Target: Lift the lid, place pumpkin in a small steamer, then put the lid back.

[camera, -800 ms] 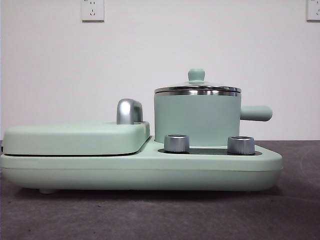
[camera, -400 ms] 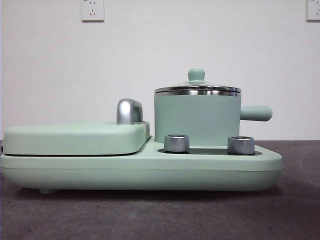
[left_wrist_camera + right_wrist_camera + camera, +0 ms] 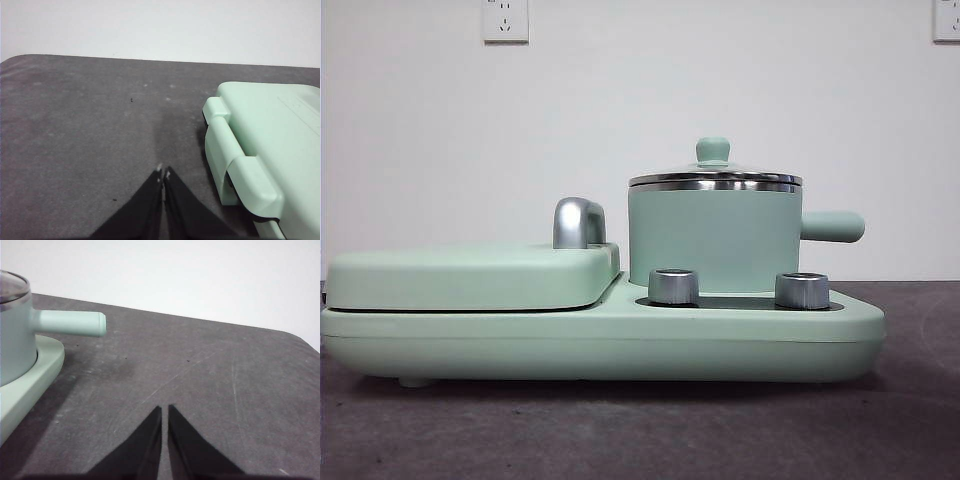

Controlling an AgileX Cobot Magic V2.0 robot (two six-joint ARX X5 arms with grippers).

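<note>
The small steamer [image 3: 714, 238] is a mint-green pot with a side handle [image 3: 832, 226], standing on the right of a mint-green cooker base [image 3: 620, 340]. The glass lid [image 3: 715, 176] with its mint-green knob [image 3: 713, 149] sits closed on it. The pot's edge and handle also show in the right wrist view [image 3: 70, 322]. The pumpkin is out of view. My left gripper [image 3: 163, 174] is shut and empty above the grey table beside the griddle. My right gripper [image 3: 164, 410] is shut and empty above the table, apart from the pot's handle.
The flat griddle cover [image 3: 470, 275] with a chrome handle [image 3: 578, 222] fills the base's left side; it also shows in the left wrist view [image 3: 270, 140]. Two chrome dials [image 3: 673, 286] [image 3: 802, 290] sit in front of the pot. A grey table [image 3: 620, 430] and white wall surround it.
</note>
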